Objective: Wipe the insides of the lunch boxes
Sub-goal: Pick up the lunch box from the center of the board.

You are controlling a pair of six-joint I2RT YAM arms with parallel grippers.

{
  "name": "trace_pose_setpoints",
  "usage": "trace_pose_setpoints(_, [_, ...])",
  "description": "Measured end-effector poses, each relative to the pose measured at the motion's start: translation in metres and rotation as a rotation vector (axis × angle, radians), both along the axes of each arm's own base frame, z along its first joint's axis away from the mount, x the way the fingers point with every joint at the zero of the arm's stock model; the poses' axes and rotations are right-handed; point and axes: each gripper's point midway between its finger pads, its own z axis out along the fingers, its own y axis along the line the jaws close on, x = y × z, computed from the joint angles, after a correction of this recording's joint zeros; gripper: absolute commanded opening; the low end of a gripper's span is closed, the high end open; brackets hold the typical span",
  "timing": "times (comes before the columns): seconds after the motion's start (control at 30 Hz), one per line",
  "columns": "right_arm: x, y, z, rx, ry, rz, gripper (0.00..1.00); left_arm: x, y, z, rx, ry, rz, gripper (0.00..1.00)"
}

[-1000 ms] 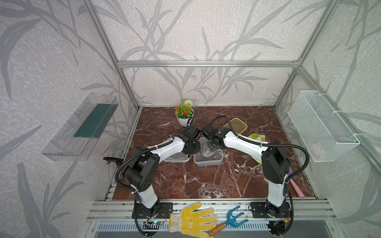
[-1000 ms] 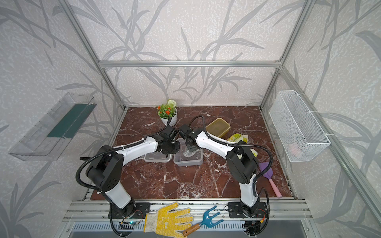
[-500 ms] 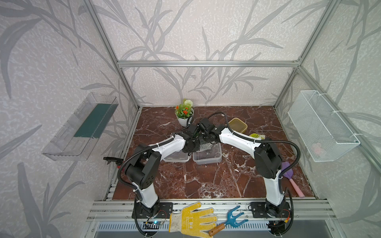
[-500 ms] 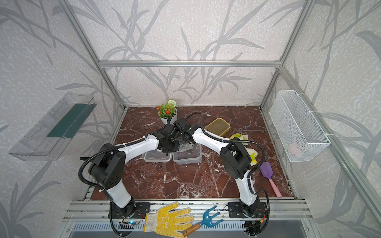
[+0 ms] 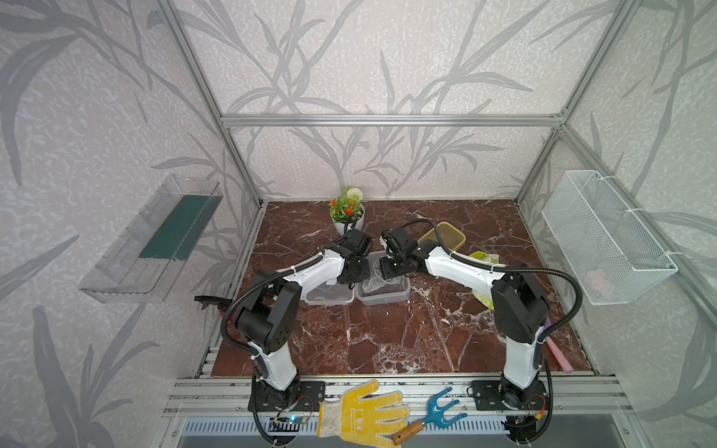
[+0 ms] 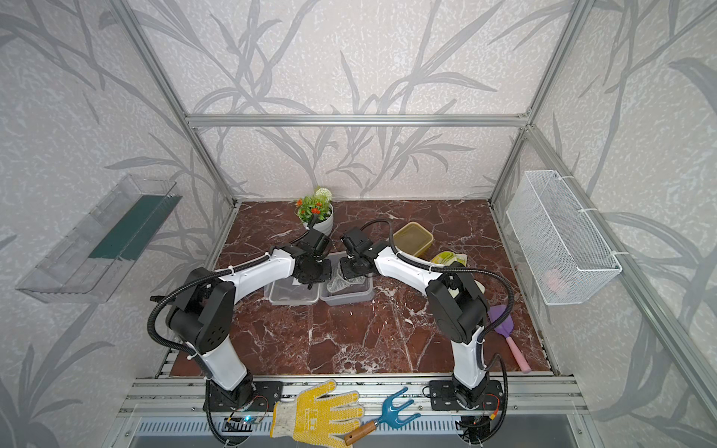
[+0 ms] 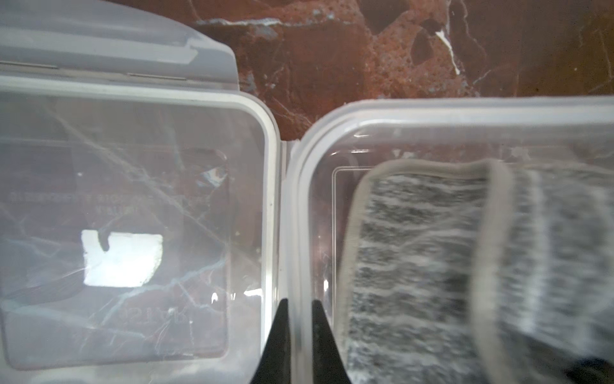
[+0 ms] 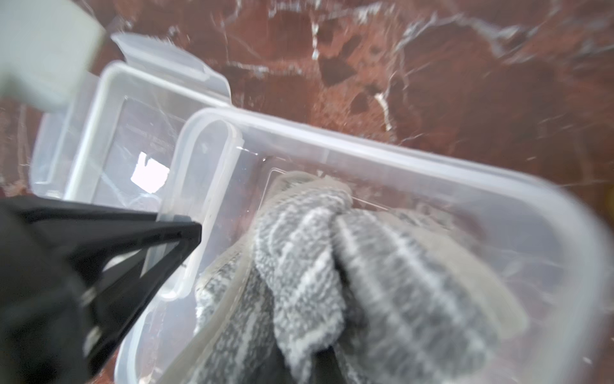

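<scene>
Jaws pinched tight: the left gripper [image 7: 300,345] clamped the wall of the clear lunch box [image 5: 384,296], while the right gripper [image 8: 299,365] nipped the grey striped cloth [image 8: 332,266] inside it.
My advice was a firm hold on that wall and the cloth dragged into every corner. The wrist views showed the pinches; only the top views showed the amber lunch box [image 5: 446,238], open, behind the clear one.

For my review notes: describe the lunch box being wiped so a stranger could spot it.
On the marble floor, two clear trays sit side by side between the arms. It is the clear box by the right gripper, the one holding a striped grey cloth.
</scene>
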Motion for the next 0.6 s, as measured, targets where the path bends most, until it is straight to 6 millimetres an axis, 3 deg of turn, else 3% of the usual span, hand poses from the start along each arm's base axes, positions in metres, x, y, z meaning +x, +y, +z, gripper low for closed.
trace_pose_setpoints(0.2, [-0.004, -0.001, 0.065, 0.101, -0.100, 0.050, 0.00, 0.003, 0.011, 0.001, 0.041, -0.006, -0.002, 0.08])
trace_pose_setpoints(0.37, [-0.013, -0.004, 0.098, 0.146, -0.144, 0.082, 0.00, 0.005, 0.018, 0.002, 0.090, -0.002, -0.025, 0.08])
trace_pose_setpoints(0.47, [-0.020, -0.013, 0.119, 0.160, -0.177, 0.084, 0.00, 0.006, 0.022, 0.002, 0.110, -0.002, -0.037, 0.08])
trace_pose_setpoints(0.6, [-0.025, -0.043, 0.145, 0.161, -0.234, 0.045, 0.00, 0.007, 0.028, 0.002, 0.131, 0.002, -0.042, 0.08])
